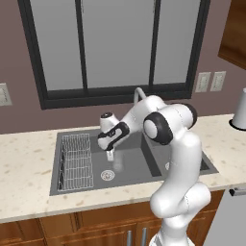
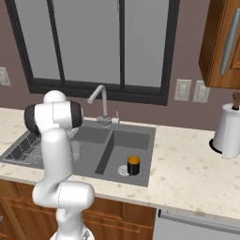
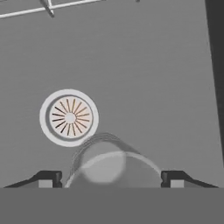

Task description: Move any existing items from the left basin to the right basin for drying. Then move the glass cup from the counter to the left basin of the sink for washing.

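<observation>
The sink [image 1: 57, 185] is set into the counter [image 1: 26, 163] below the window [image 1: 115, 43]. A wire rack [image 1: 76, 161] lies along the left edge of the left basin [image 1: 129, 168]; the glass cup [image 1: 117, 161] is held in my gripper above that basin, near its drain [image 1: 107, 175]. The black-and-orange cylinder [image 2: 133, 165] stands in the right basin [image 2: 140, 159] — beside that drain [image 2: 123, 170]. The tap [image 2: 100, 101] rises behind the divider. A jar [image 2: 227, 131] stands on the counter, well right of the sink.

sink [image 1: 67, 185]: dark grey | counter [image 1: 29, 163]: beige, brown-speckled | cylinder [image 2: 133, 165]: black, orange top | glass cup [image 3: 109, 168]: clear
</observation>
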